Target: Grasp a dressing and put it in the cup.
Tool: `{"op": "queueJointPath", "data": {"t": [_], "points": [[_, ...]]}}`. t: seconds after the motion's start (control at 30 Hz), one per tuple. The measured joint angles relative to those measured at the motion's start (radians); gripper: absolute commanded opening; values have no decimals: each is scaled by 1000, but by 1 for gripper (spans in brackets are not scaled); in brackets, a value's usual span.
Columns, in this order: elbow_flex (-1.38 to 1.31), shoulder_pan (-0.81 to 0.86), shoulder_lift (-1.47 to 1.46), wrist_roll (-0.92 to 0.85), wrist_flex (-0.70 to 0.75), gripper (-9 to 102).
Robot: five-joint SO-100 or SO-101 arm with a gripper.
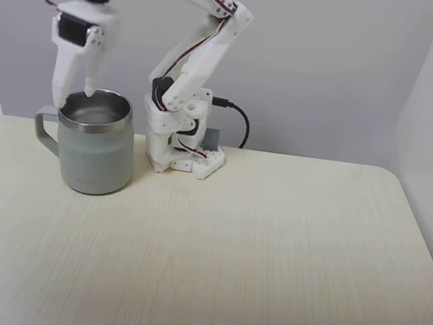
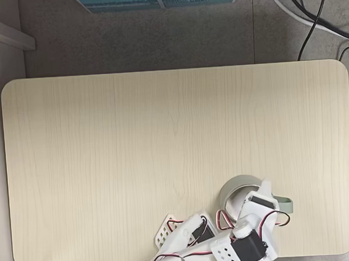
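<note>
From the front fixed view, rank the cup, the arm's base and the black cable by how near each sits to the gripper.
Gripper jaws hang over the cup's mouth.
1. Cup, directly below.
2. Arm's base, to the right.
3. Black cable, farther right, behind the base.

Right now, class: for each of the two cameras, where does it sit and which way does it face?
A fixed view: front of the table, angled down, facing the arm's base, gripper over the cup.
A fixed view: overhead, looking straight down; arm at the bottom edge above the cup.
Both share table, cup, arm.
</note>
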Motion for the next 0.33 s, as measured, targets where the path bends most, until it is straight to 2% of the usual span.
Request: {"op": "queueJointPath", "data": {"t": [0.33], "points": [[0, -48, 41, -2, 0, 24]]}}
